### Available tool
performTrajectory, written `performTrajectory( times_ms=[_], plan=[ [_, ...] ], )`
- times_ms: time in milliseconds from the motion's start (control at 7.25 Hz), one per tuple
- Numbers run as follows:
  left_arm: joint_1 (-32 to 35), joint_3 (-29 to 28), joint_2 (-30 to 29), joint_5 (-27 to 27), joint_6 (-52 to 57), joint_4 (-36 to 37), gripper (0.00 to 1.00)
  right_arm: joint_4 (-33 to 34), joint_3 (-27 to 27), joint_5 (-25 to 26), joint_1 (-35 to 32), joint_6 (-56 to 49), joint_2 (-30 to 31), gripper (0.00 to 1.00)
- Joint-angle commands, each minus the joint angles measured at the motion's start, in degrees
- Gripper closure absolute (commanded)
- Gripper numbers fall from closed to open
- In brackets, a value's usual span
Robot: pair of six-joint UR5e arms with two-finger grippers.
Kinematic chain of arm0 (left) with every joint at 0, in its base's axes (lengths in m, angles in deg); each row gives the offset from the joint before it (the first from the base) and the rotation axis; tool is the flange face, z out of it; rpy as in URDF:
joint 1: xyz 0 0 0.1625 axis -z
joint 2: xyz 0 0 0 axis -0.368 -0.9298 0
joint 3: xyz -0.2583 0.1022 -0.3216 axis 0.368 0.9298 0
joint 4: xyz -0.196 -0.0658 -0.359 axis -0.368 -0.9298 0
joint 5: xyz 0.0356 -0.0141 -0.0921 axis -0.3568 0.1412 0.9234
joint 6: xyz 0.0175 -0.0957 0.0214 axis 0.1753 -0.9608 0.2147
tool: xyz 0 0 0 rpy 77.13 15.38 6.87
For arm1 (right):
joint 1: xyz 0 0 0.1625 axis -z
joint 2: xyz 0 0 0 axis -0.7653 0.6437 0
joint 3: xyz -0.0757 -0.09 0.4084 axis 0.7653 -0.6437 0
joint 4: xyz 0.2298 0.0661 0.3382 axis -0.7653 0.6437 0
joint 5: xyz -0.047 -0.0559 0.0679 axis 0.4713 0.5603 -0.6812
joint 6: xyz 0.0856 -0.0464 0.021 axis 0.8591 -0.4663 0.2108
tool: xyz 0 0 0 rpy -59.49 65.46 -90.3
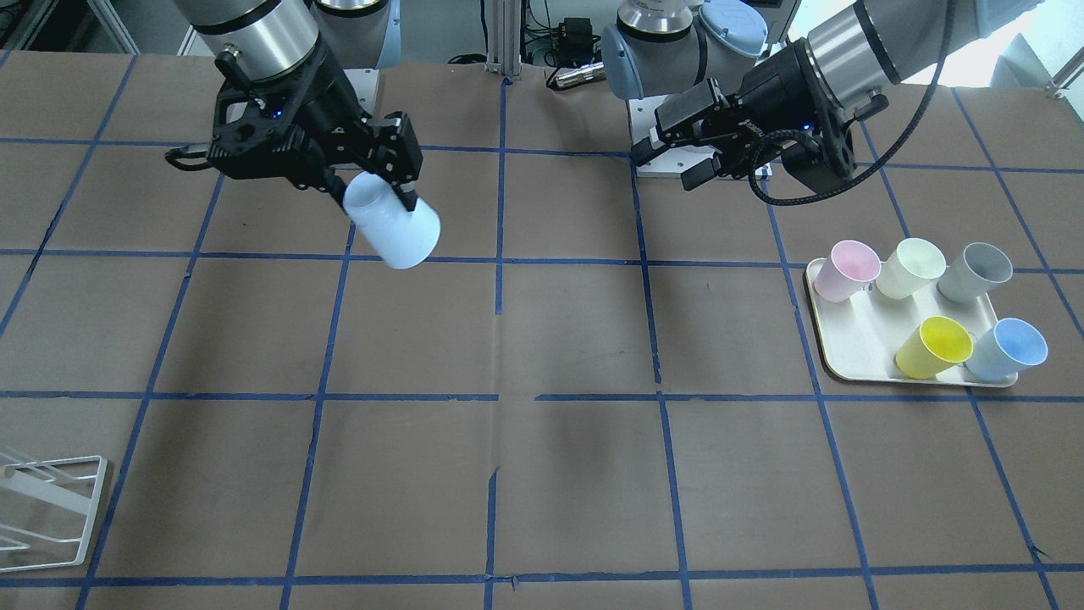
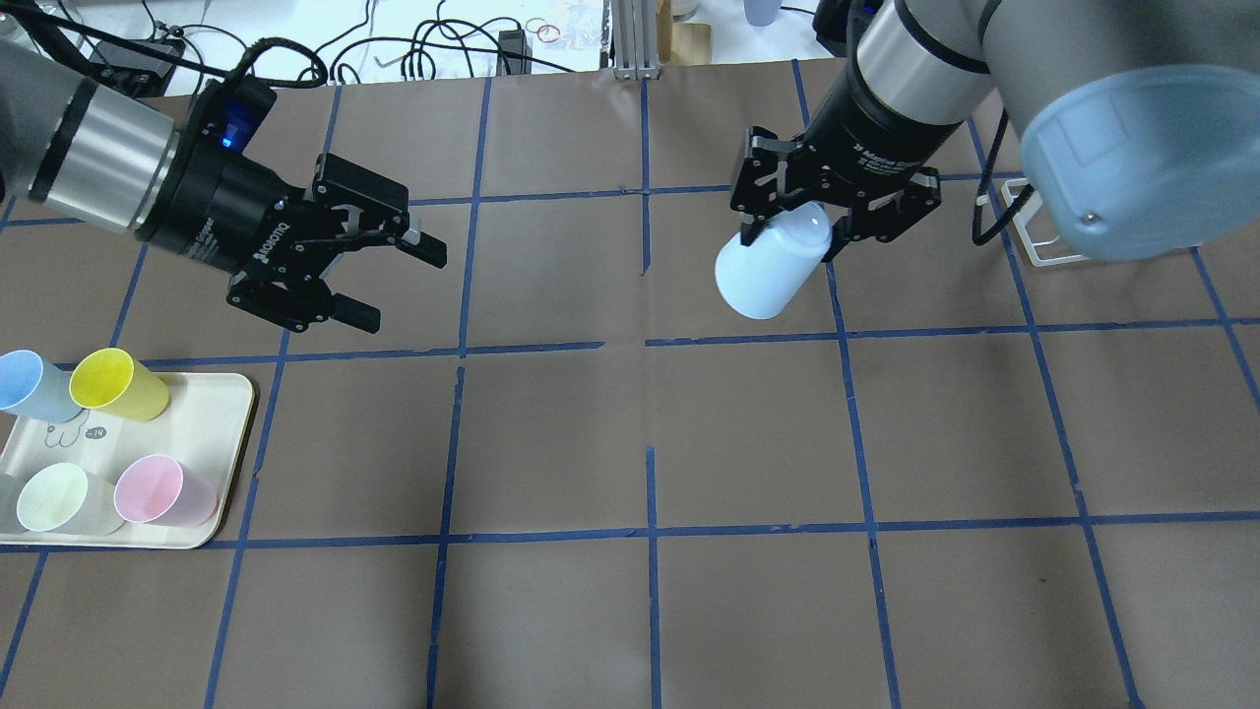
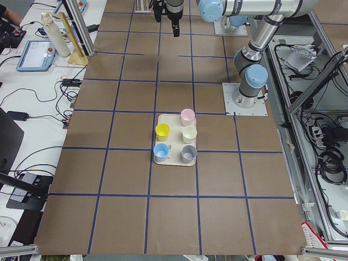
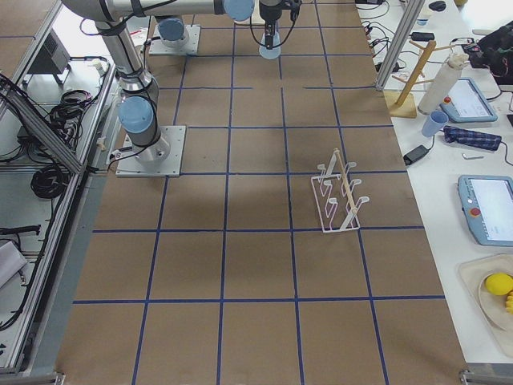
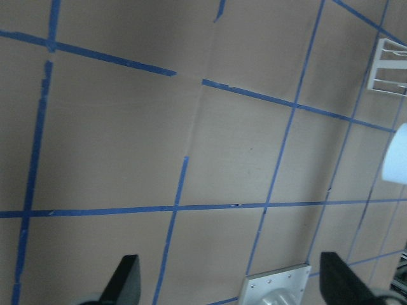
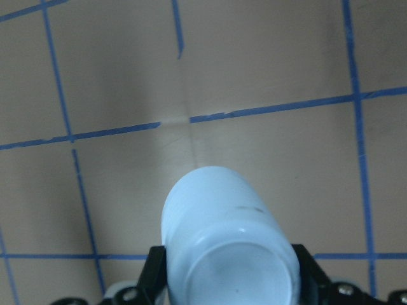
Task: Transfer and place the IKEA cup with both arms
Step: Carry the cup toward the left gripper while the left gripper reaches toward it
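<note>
My right gripper is shut on the pale-blue IKEA cup near its base. It holds the cup tilted above the table, mouth toward the table's middle. The cup and right gripper also show in the front view and the right wrist view. My left gripper is open and empty, off the table, its fingers pointing toward the cup across a wide gap. It also shows in the front view. In the left wrist view the cup is at the right edge.
A cream tray on my left holds a second blue cup, a yellow cup, a pink cup, a pale-green cup and a grey cup. A white wire rack stands out in front on my right.
</note>
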Motion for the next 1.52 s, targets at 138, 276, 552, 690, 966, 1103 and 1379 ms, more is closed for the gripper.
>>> performTrajectory(
  times_ms=[138,276,552,690,966,1103,1379],
  plan=[
    [-6.83,9.33,1.64,15.55,7.05,-2.85,0.0,-3.1,0.93,-26.88,4.06,1.7,0.14,1.0],
    [-8.69,9.61,2.78,21.87,7.23,-7.23,0.0,-3.12,3.46,-36.63,6.53,1.43,0.14,1.0],
    [-8.54,13.63,3.05,22.98,10.81,-7.45,0.0,-2.51,10.13,-46.7,7.08,-3.03,0.14,1.0],
    [-7.92,15.66,3.22,27.51,12.23,-7.45,0.0,-2.51,12.34,-52.49,7.08,-3.14,0.14,1.0],
    [-7.66,16.29,3.75,28.52,13.03,-7.54,0.0,-2.94,14.72,-59.03,6.99,-3.4,0.05,1.0],
    [-6.18,17.42,4.45,29.39,13.47,-7.45,0.0,-3.03,15.43,-59.05,7.08,-4.36,0.05,1.0],
    [-4.93,17.52,4.81,32.12,13.56,-7.45,0.0,-3.56,16.22,-62.1,6.99,-4.19,-0.39,1.0]
  ],
)
